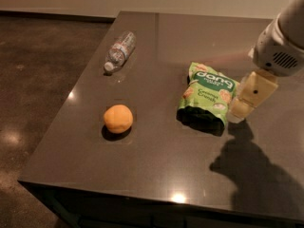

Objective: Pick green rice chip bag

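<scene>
The green rice chip bag point(206, 96) lies flat on the dark table point(156, 165), right of centre, with white "dang" lettering, pictured tan chips and a dark bottom edge toward me. My gripper point(240, 109) hangs from the white arm at the right edge, just right of the bag and close beside its right edge, well above the table. It holds nothing that I can see.
An orange point(118, 118) sits on the table left of the bag. A clear plastic water bottle point(119, 51) lies on its side at the far left. The table's left and front edges drop to a dark floor point(38, 80). The arm's shadow falls at front right.
</scene>
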Controlling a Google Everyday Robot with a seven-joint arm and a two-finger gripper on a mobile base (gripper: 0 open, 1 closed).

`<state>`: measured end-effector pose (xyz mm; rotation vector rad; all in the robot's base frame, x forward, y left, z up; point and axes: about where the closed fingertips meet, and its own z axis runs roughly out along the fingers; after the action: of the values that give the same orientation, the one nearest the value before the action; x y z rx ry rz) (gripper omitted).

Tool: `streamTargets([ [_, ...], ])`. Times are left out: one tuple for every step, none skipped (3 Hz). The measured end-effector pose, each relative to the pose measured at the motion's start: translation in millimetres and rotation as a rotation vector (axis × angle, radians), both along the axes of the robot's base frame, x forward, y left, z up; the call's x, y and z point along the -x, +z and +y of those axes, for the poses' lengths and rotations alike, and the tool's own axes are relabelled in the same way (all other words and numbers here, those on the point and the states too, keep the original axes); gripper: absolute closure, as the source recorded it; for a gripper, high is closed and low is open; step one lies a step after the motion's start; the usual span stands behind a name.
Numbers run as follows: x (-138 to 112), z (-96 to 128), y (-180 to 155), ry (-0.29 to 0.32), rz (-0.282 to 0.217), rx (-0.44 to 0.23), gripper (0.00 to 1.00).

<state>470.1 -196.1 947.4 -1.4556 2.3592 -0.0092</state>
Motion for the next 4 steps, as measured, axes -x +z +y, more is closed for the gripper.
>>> streamTargets([
  [-15,11,-23,-0.107,-0.011,-0.019,0.00],
  [-25,15,-47,-0.163,-0.016,0.010,0.00],
  [-30,20,-66,-0.189,-0.002,0.039,0.00],
  [-35,29,-79,-0.198,0.012,0.061,0.00],
])
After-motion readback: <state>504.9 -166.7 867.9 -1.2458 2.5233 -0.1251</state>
